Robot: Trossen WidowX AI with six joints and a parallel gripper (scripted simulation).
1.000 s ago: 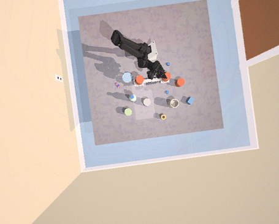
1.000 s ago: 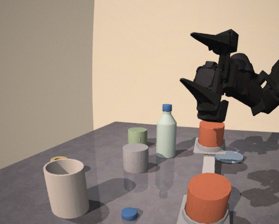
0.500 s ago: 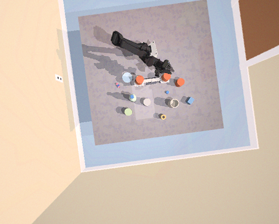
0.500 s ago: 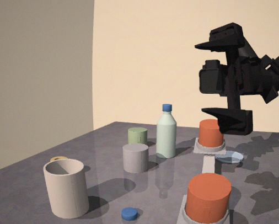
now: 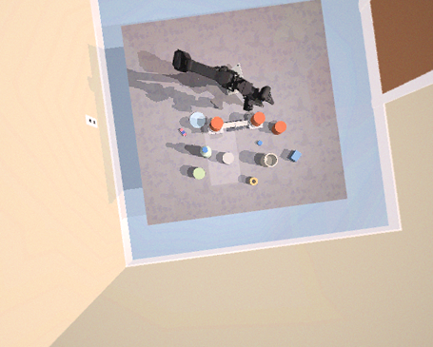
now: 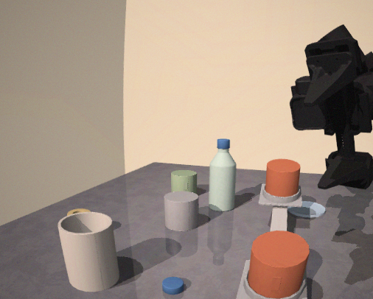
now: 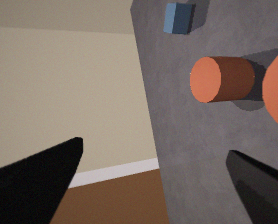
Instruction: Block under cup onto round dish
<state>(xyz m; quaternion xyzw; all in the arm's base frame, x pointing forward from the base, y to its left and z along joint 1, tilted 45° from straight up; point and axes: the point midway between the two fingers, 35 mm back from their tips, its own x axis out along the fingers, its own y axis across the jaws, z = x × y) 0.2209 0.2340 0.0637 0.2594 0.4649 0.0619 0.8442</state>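
From the top, two orange cups (image 5: 258, 119) (image 6: 279, 258) stand on the balance (image 5: 235, 125) (image 6: 279, 219), the dish (image 5: 197, 119) (image 6: 312, 210) at nine o'clock of them.

In the exterior view, they look stiff, probably light; grip mid-wall, squarely. The block is hidden.

In the wrist view, the hand (image 5: 260, 103) (image 6: 322, 143) (image 7: 155, 150) is wide and empty.

2 matching orange-red cups, 1 (image 5: 216, 124) (image 6: 283, 177) beside the dish, 1 (image 5: 258, 119) (image 6: 279, 263) (image 7: 272, 90) farther off, are standing upright on the pale balance's (image 5: 235, 125) (image 6: 279, 220) ends. The translucent light-blue round dish (image 5: 197, 119) (image 6: 313, 210) is lying on the surface.
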